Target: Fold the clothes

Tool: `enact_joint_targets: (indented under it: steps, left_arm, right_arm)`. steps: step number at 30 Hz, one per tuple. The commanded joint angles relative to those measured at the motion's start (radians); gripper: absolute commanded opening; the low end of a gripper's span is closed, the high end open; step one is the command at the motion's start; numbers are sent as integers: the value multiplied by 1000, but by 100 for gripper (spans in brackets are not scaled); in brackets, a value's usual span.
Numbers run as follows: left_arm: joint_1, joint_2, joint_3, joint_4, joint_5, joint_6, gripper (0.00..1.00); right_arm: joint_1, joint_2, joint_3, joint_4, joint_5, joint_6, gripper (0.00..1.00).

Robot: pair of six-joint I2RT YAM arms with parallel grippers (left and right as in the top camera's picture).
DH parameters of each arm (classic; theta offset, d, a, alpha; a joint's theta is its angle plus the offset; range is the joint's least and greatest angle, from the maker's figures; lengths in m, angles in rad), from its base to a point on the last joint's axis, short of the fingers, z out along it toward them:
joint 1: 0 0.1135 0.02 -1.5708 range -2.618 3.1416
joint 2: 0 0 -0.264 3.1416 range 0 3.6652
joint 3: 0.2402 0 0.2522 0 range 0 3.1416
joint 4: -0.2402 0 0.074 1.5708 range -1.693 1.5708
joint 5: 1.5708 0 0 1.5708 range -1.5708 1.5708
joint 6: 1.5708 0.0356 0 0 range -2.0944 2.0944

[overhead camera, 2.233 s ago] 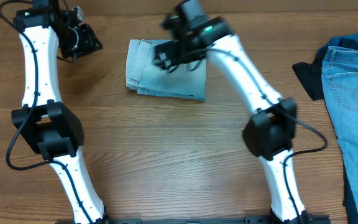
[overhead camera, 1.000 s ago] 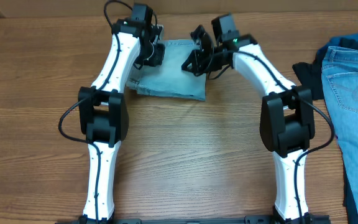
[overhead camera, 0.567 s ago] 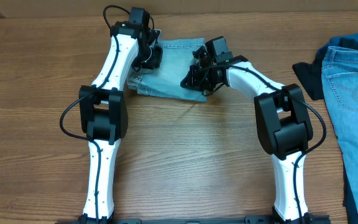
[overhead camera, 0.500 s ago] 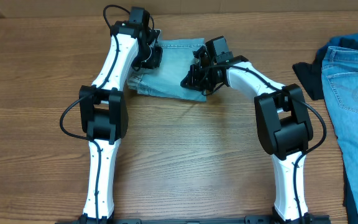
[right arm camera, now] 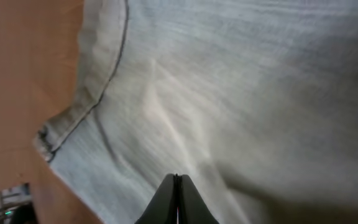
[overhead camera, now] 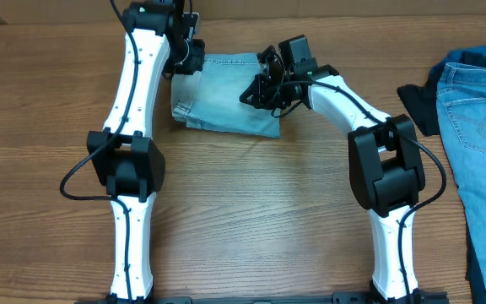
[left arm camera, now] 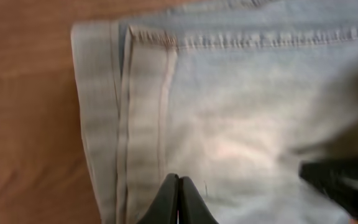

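Shorts (overhead camera: 226, 105) lie folded in a compact rectangle, far centre. Left gripper (left arm camera: 179, 193) and right gripper (right arm camera: 177, 193) are over the denim, jaws clenched on nothing. Jeans (overhead camera: 483, 127) and dark garments (overhead camera: 416, 105) lie unfolded, far right. Judged: one item done, several outstanding.

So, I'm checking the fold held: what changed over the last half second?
The left pincer slid toward the far-left corner of the folded shorts; the right pincer edged toward the far edge. Nothing was gripped or released. Shorts and jeans pile stayed put.
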Motion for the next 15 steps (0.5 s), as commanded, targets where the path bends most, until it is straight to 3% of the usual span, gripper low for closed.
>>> enact_joint_targets:
  steps: [1, 15]
  left_arm:
    - [-12, -2, -41, -32, -2, -19, 4]
    - [-13, -2, -395, 87, -14, -18, 4]
  right_arm:
    - [4, -18, 21, 3, 141, -49, 4]
    - [3, 6, 20, 130, 336, -68, 4]
